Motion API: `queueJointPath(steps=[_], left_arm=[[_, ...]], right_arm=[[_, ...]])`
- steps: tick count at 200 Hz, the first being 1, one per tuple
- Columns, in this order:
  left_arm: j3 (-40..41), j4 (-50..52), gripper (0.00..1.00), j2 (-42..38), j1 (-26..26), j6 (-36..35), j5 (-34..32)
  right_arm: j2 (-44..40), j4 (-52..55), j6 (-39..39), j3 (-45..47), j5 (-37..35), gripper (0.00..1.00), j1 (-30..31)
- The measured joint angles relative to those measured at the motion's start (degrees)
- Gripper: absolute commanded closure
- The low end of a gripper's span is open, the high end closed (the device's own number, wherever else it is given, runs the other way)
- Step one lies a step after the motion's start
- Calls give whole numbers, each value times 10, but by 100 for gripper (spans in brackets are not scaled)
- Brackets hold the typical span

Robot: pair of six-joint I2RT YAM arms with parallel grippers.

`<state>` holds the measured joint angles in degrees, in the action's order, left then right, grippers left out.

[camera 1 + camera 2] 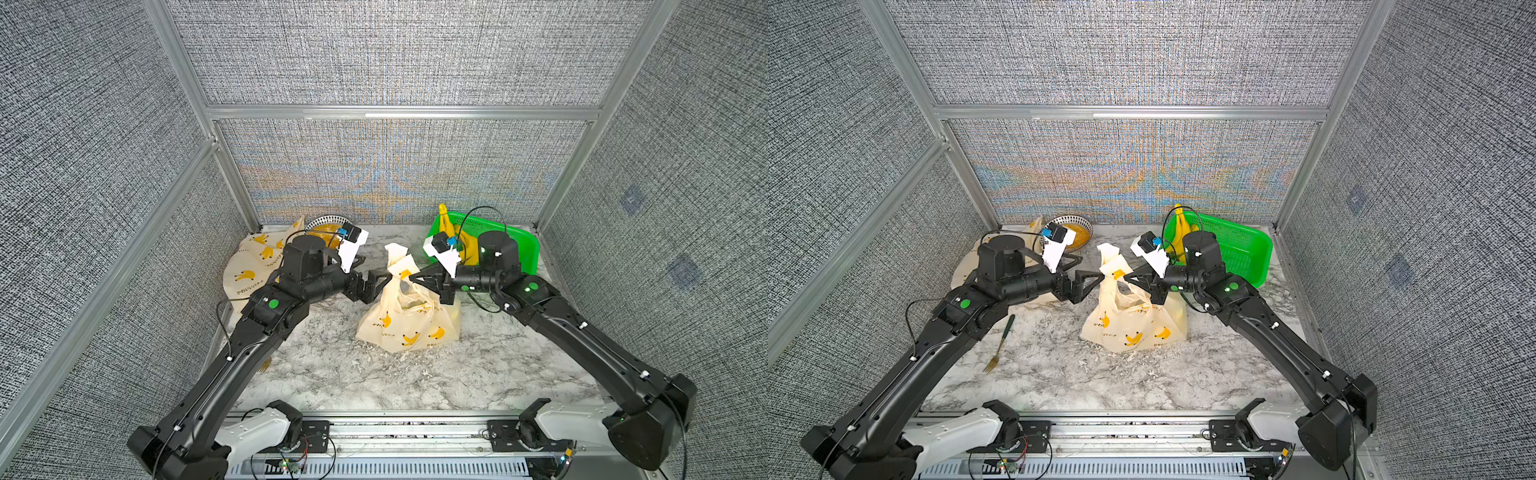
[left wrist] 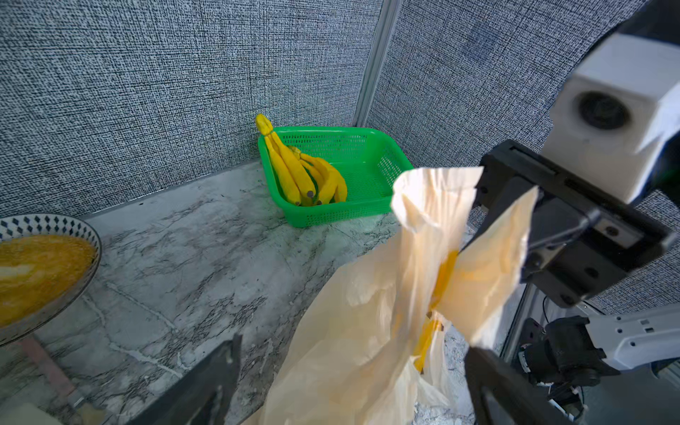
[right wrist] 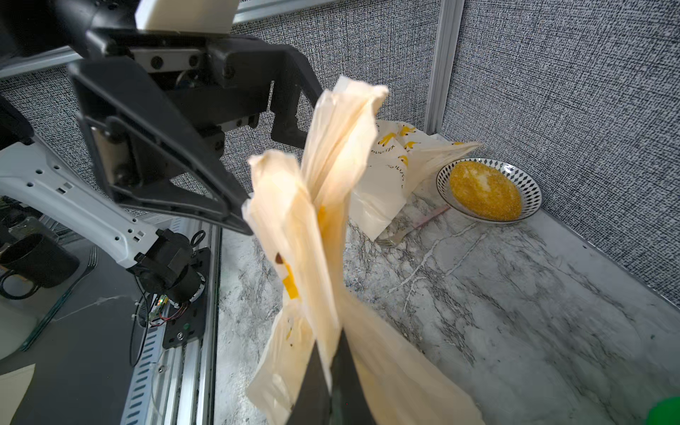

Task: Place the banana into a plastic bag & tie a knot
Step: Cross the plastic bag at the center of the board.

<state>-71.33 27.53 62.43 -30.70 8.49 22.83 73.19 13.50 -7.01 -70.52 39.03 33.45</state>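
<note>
Centrally on the grey-veined marble-look tabletop (image 1: 324, 374) stands the cream translucent plastic bag (image 1: 409, 328). It is printed with small yellow banana bunches and short lines of Japanese script too small to read surely. Its long axis runs upright: a bulging base on the table, a gathered neck, and two handle strips (image 3: 342, 121) poking upward. A yellow tint shows through its lower right side; whether that is a banana I cannot tell.

The left gripper (image 1: 377, 268) has its jaws wide apart with the bag's neck between them. The right gripper (image 1: 411, 277) is clamped together on the neck from the opposite side.

A bunch of yellow bananas (image 2: 301, 173) lies in the green perforated plastic basket (image 2: 368, 147) at the far right corner. Its stem end points up over the rim against the wall, and its tips slope down to the basket floor. A second flat bag of the same print (image 1: 249, 266) lies at the far left.
</note>
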Motion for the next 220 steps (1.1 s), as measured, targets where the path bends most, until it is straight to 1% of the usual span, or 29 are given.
queueJointPath(steps=[19, 37, 58, 77, 87, 97, 111, 122, 152, 154, 163, 167, 182, 191, 199, 207, 220], left_arm=[[1, 2, 3, -14, 0, 8, -7], [3, 0, 9, -17, -2, 14, -6], [0, -3, 15, -5, -15, 21, 0], [-7, -2, 32, 9, -34, 23, 5], [-10, -2, 45, 14, -39, 23, 9], [-12, -2, 56, 16, -43, 23, 12], [-14, -2, 82, 19, -46, 22, 16], [-15, -2, 99, 22, -48, 20, 22], [-16, -5, 100, 31, -48, 13, 32], [-16, -5, 100, 31, -48, 14, 33], [-16, -6, 100, 35, -48, 14, 36], [-17, -7, 100, 36, -48, 13, 38], [-19, -9, 100, 42, -48, 10, 43], [-19, -9, 100, 44, -48, 10, 44], [-19, -9, 100, 47, -48, 10, 48], [-20, -9, 100, 49, -48, 9, 53], [-20, -9, 100, 50, -48, 7, 61]], right_arm=[[3, 6, -4, -7, -11, 100, 7], [4, 11, -6, -11, -21, 100, 18], [8, 18, -7, -14, -29, 100, 28], [14, 23, -8, -17, -41, 100, 34], [17, 25, -8, -20, -45, 100, 37], [21, 26, -8, -22, -50, 100, 38], [23, 26, -8, -23, -56, 100, 40], [24, 28, -8, -23, -58, 100, 40], [23, 31, -8, -22, -63, 100, 40], [22, 31, -8, -22, -64, 97, 40], [20, 35, -8, -22, -64, 77, 40], [18, 38, -7, -22, -65, 70, 40], [7, 42, -6, -23, -66, 56, 39], [-3, 45, -6, -25, -65, 43, 34], [-13, 45, -4, -29, -59, 37, 25], [-24, 41, 2, -33, -54, 33, 13], [-34, 28, 16, -43, -38, 31, -8]])
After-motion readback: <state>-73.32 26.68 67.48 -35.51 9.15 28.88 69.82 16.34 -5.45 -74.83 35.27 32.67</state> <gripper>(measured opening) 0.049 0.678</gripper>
